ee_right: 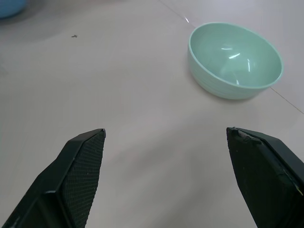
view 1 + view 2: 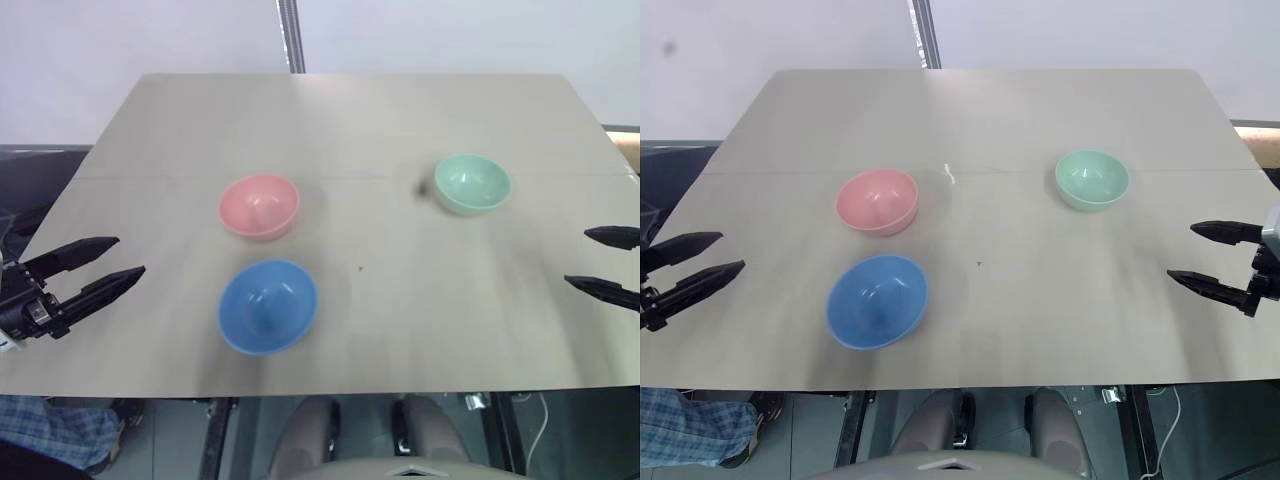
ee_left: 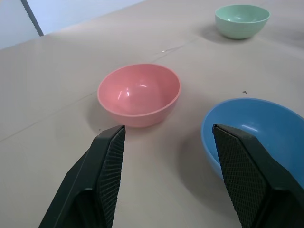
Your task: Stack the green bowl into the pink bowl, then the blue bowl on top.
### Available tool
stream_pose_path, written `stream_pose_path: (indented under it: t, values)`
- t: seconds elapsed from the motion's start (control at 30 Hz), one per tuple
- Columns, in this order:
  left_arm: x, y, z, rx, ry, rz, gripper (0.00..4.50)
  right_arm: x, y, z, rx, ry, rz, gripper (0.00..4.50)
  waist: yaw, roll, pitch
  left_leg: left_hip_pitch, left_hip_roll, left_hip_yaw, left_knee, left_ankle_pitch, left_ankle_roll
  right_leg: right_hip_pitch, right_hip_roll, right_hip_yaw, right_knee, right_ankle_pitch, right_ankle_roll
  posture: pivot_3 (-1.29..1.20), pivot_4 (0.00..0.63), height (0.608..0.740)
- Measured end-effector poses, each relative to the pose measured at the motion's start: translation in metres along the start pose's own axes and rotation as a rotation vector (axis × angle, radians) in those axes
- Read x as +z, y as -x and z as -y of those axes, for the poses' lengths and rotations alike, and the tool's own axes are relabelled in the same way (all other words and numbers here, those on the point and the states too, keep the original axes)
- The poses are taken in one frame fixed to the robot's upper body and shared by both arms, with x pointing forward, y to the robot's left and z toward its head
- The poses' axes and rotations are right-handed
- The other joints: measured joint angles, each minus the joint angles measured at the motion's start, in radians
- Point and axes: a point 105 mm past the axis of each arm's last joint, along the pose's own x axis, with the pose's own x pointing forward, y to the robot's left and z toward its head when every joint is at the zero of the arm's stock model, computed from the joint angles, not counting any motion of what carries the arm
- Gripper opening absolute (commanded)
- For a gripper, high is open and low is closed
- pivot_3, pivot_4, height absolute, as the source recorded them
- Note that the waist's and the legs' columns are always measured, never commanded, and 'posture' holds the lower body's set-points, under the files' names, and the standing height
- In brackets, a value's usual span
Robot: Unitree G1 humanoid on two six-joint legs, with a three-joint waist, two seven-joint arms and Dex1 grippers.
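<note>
Three small bowls sit apart and upright on the beige table [image 2: 400, 320]. The pink bowl [image 2: 259, 206] is left of centre, with the blue bowl [image 2: 268, 306] just in front of it. Off to the right stands the green bowl [image 2: 472, 184]. My left gripper [image 2: 125, 258] hovers open at the table's left edge, empty, pointing toward the pink bowl [image 3: 139, 94] and blue bowl [image 3: 256, 130]. At the right edge my right gripper [image 2: 1188, 252] is open and empty, with the green bowl [image 1: 235, 60] a short way beyond its fingertips.
A metal post [image 2: 291, 35] rises behind the table's far edge against a pale wall. A person's checked trouser leg shows below the table's front left corner.
</note>
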Motion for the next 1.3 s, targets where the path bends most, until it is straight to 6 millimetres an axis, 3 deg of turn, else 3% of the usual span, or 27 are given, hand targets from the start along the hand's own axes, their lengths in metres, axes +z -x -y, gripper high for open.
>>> stream_pose_path:
  t: [0.2,0.37,0.67,1.0,1.3]
  values:
    - [-0.013,-0.008,-0.013,0.061,-0.029,-0.062,3.11,0.017,-0.010,-0.007,0.042,0.041,0.065,4.41,0.000,0.000,0.000,0.000,0.000,0.000,0.000,0.000,0.000,0.000,0.000,0.000,0.000,0.000,0.000,0.00,0.150,0.740]
    - [-0.015,-0.029,-0.026,0.063,-0.061,-0.078,3.11,0.049,-0.034,-0.019,0.106,0.074,0.221,4.41,0.001,0.000,0.000,0.000,0.000,0.000,0.000,0.000,0.000,0.000,0.000,0.000,0.000,0.000,0.000,0.00,0.150,0.740]
    - [-0.025,-0.061,-0.065,0.102,-0.280,-0.231,3.11,0.049,-0.042,-0.026,0.136,0.059,0.231,4.41,0.006,0.000,0.000,-0.001,-0.001,-0.001,-0.001,0.000,0.000,-0.001,0.000,-0.001,-0.001,0.000,0.000,0.00,0.150,0.740]
    - [-0.010,-0.108,-0.058,-0.204,-0.615,-0.234,3.11,0.048,-0.042,-0.025,0.137,0.056,0.231,4.41,0.003,-0.001,0.000,-0.004,-0.002,0.000,-0.002,0.002,-0.003,-0.003,0.001,-0.002,-0.001,0.000,0.000,0.00,0.150,0.740]
    - [-0.027,-0.123,-0.054,-0.361,-0.699,-0.325,3.11,0.046,-0.041,-0.024,0.125,0.051,0.225,4.41,-0.003,-0.001,0.001,-0.004,-0.002,0.001,0.001,0.001,-0.002,-0.004,0.004,-0.004,0.002,0.000,0.000,0.00,0.150,0.740]
